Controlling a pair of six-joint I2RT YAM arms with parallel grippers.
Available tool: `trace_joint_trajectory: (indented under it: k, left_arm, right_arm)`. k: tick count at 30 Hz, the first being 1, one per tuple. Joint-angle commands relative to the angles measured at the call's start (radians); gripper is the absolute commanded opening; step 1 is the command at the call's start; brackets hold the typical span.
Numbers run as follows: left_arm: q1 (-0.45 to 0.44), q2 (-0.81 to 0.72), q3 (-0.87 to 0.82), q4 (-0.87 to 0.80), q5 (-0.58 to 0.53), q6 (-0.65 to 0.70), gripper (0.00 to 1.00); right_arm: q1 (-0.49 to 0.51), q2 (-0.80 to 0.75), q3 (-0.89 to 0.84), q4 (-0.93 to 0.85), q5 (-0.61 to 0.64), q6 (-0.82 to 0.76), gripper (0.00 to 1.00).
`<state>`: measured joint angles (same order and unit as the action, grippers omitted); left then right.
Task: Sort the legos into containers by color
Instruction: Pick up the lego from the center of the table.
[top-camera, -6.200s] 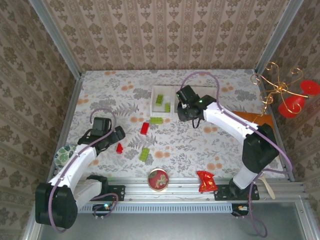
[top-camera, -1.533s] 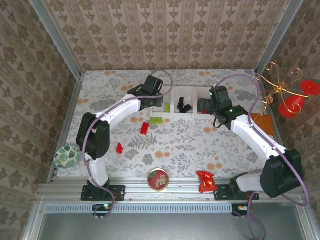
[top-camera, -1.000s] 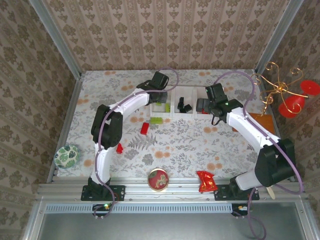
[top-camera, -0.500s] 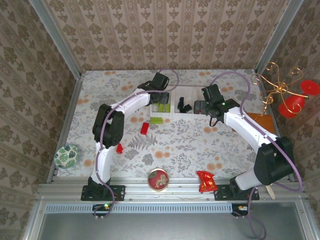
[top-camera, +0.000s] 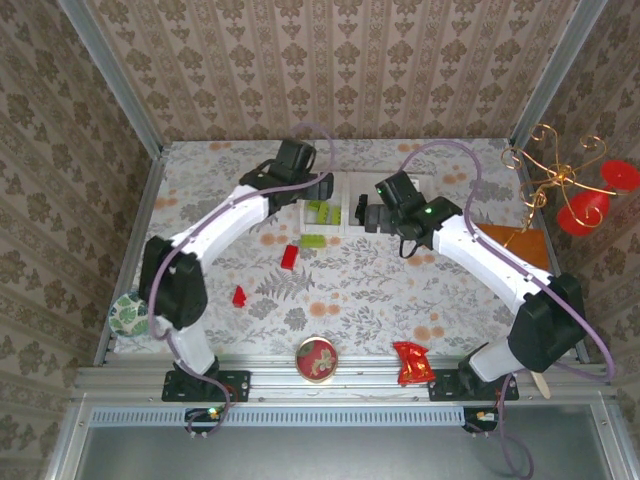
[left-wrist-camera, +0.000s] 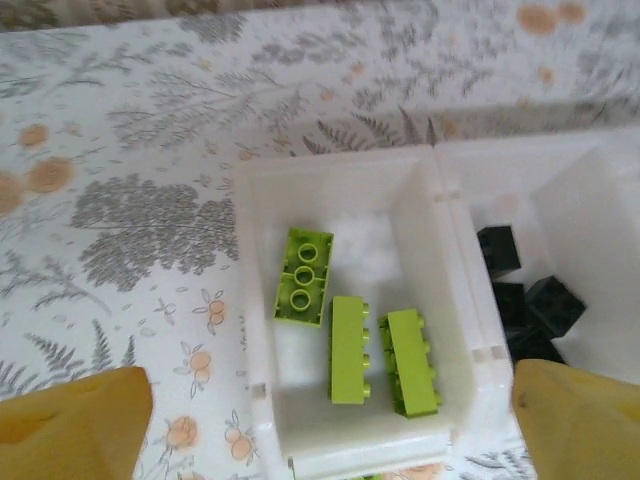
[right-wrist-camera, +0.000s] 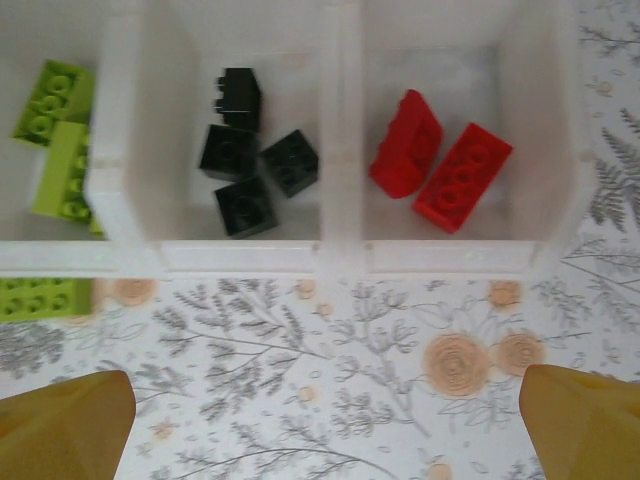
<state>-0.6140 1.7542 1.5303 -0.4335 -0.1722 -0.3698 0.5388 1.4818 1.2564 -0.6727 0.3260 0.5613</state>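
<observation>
Three green legos (left-wrist-camera: 349, 350) lie in tray (left-wrist-camera: 440, 260) end compartment, between and just ahead of left gripper (left-wrist-camera: 328, 410) fingers (left-wrist-camera: 70, 425); fingers wide apart, nothing in them, hovering above that compartment. One green is upside down and tilted, the other two are on their sides, side by side. Black legos (left-wrist-camera: 525, 300) sit in the next compartment, ahead of the finger on the right of that view. Right gripper (right-wrist-camera: 322, 400) fingers (right-wrist-camera: 580, 420) also wide apart, holding nothing, over the table (right-wrist-camera: 400, 350) just short of tray near wall. Ahead between those fingers: four black legos bunched in the middle compartment. Two red legos (right-wrist-camera: 440, 165) touching each other in the third compartment, ahead toward the finger on the right of that view. Loose green lego (right-wrist-camera: 40, 298) on table against tray's outer wall, just ahead of the other finger. From above, both grippers are at the tray, left one over the green end, right one near the middle. Loose red legos (top-camera: 289, 256) on table, well behind left gripper, toward the bases. Tin (top-camera: 316, 358) and wrapper (top-camera: 411, 362) at near edge, well apart from both grippers.
</observation>
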Motion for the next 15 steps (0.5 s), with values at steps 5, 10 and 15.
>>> trace_joint_trajectory:
  k: [5, 10, 15]
  left_arm:
    - [0.093, -0.258, -0.304, 0.029, -0.112, -0.125, 1.0]
    - [0.18, -0.449, -0.52, 0.011, -0.184, -0.19, 1.0]
    - [0.27, -0.624, -0.699, -0.024, -0.227, -0.236, 1.0]
  right_arm:
    - [0.118, 0.091, 0.074, -0.03, -0.005, 0.145, 1.0]
    - [0.212, 0.199, 0.155, -0.046, -0.001, 0.186, 0.99]
    - [0.29, 0.342, 0.275, -0.083, 0.015, 0.204, 0.97]
